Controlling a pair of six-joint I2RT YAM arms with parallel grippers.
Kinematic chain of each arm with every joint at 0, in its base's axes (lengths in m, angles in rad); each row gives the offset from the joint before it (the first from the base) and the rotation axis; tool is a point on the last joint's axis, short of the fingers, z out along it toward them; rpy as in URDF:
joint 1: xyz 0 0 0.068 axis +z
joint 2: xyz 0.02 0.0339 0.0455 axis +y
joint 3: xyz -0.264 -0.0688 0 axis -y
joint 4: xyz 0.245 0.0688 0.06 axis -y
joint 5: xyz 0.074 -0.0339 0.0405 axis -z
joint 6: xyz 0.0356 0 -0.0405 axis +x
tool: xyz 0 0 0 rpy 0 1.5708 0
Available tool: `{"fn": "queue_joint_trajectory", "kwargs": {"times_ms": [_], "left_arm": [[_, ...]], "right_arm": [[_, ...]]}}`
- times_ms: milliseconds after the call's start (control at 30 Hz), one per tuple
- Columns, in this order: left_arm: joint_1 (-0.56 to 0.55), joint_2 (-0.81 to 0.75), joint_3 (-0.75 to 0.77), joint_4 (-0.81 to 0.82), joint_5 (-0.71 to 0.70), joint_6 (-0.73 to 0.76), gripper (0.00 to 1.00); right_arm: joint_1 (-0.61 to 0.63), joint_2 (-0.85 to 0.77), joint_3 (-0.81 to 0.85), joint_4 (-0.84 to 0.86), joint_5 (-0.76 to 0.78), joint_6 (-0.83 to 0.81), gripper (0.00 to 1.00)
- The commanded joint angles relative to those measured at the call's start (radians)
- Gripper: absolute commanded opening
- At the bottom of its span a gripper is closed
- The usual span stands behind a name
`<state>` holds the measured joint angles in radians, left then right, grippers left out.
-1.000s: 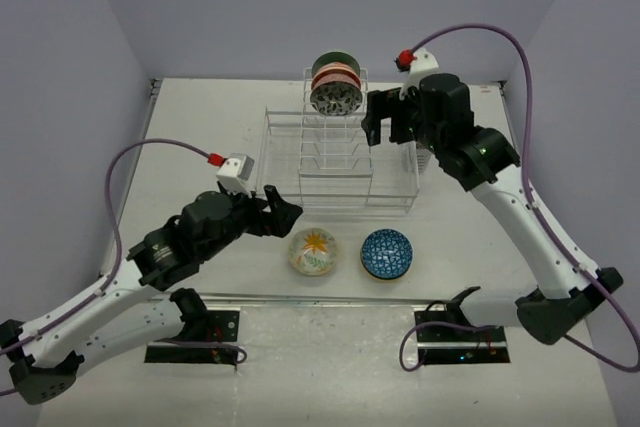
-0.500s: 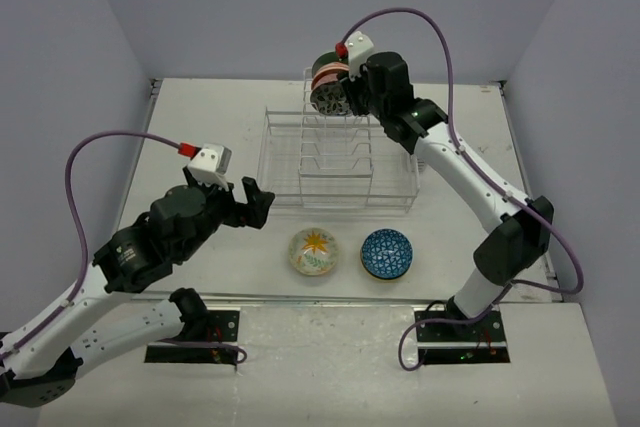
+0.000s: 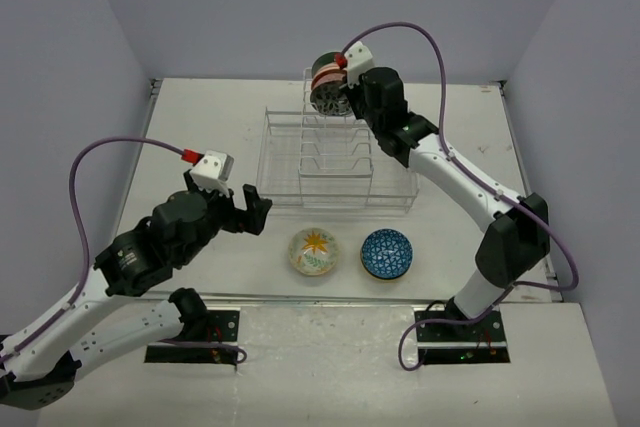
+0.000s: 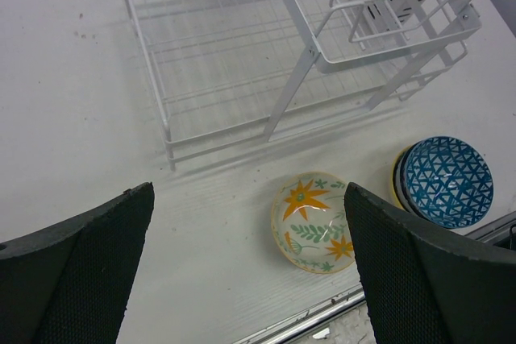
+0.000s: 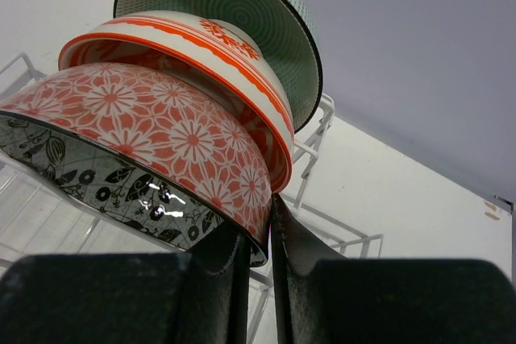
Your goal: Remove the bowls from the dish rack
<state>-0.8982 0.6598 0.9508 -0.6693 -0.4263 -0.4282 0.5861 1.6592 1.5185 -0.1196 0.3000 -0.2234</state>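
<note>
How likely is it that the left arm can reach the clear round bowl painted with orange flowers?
Likely yes: the open left hand hovers near the clear round flower-painted bowl, nothing lying between them.

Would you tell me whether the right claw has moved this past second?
Yes: the right claw swung left, from the right side of the dish rack to the stacked bowls at its far end, now pinching the front bowl.

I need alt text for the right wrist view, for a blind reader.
The right gripper pinches the lower rim of a red floral bowl standing on edge in the wire rack. Behind it stand an orange-striped bowl and a green bowl.
</note>
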Motion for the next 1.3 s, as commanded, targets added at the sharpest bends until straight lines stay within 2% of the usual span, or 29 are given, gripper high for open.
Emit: {"fn": "queue_joint_trajectory", "kwargs": {"times_ms": [0, 133, 600, 933, 1167, 1267], "left_arm": [[-0.001, -0.014, -0.007, 0.027, 0.003, 0.020, 1.00], [-0.001, -0.019, -0.009, 0.031, 0.001, 0.017, 1.00], [-0.001, 0.006, 0.072, 0.143, -0.003, -0.014, 1.00], [-0.001, 0.133, 0.184, 0.257, 0.038, 0.020, 1.00], [-0.001, 0.221, 0.276, 0.294, 0.023, 0.022, 1.00], [-0.001, 0.328, 0.399, 0.249, 0.009, 0.023, 1.00]], "right_arm": [[0.018, -0.055, -0.008, 0.092, -0.004, 0.019, 0.04], [0.021, -0.076, -0.015, 0.090, -0.018, 0.050, 0.00], [0.023, -0.177, -0.001, 0.066, -0.038, 0.180, 0.00], [0.024, -0.208, 0.015, -0.003, -0.104, 0.216, 0.00], [0.024, -0.210, 0.074, -0.141, -0.170, 0.361, 0.00], [0.024, -0.208, 0.149, -0.273, -0.179, 0.445, 0.00]]}}
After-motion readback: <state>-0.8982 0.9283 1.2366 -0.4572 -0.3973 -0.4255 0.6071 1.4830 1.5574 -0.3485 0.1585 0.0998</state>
